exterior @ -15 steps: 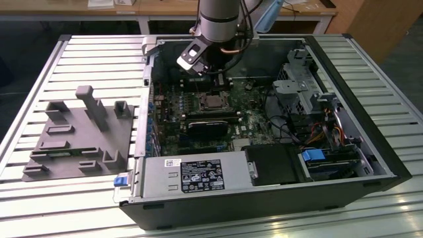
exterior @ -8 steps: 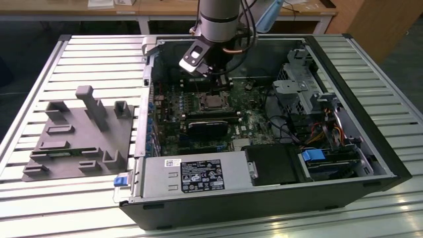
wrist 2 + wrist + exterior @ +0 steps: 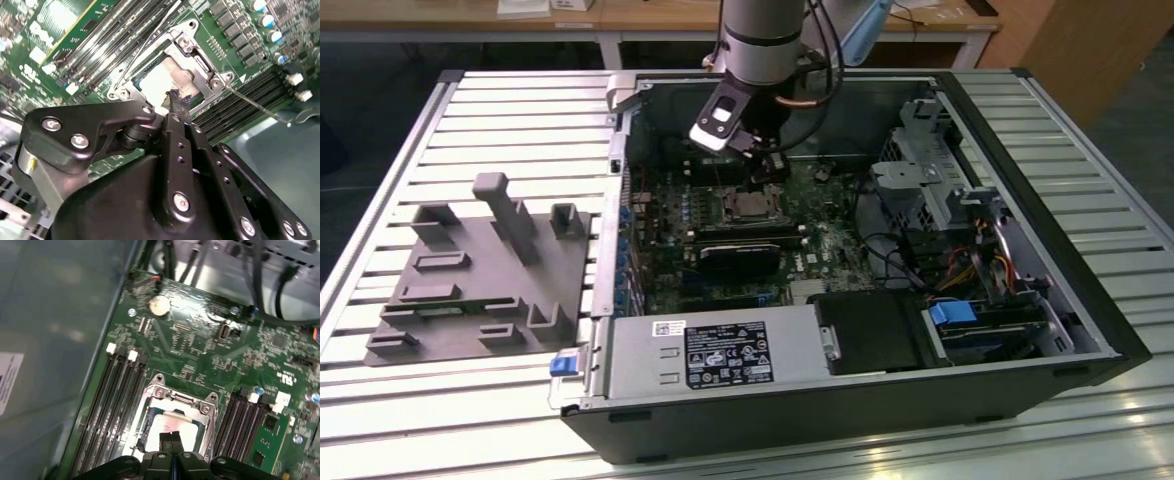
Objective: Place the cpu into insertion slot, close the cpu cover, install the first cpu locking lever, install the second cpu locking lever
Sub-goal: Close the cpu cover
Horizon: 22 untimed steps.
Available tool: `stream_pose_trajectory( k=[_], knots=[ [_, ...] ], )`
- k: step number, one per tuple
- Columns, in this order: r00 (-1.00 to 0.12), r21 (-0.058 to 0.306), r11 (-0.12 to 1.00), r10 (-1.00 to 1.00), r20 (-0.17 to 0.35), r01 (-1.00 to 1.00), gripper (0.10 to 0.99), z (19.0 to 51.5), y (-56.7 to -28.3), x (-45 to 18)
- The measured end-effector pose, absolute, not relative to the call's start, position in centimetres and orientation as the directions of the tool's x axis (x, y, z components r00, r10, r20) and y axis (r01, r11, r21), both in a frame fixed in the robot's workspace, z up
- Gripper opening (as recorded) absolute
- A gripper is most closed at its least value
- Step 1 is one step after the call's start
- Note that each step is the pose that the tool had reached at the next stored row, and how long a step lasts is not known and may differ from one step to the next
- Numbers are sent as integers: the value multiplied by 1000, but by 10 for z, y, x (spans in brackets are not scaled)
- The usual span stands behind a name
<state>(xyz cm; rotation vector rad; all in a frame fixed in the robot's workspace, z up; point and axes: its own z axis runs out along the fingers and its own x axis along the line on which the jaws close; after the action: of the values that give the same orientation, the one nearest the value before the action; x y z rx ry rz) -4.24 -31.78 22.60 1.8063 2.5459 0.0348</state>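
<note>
gripper (image 3: 170, 436) fingers pressed together, empty, tips just above one edge of cpu (image 3: 167, 422), cpu cover (image 3: 175, 396) flat around it

cpu cover (image 3: 177, 399) shiny bare metal; cpu (image 3: 172, 421) dull grey metal top

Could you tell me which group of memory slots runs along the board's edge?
The group between the silver chip cover and the grey case wall; the other group lies across the cover, with more green board beyond it.
</note>
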Motion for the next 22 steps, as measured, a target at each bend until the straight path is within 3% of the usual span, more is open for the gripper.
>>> stream_pose_trajectory(
  k=[22],
  knots=[
    [-691, 30, 691, 723, -3, 723, 102, 226, -318, -42]
  ],
)
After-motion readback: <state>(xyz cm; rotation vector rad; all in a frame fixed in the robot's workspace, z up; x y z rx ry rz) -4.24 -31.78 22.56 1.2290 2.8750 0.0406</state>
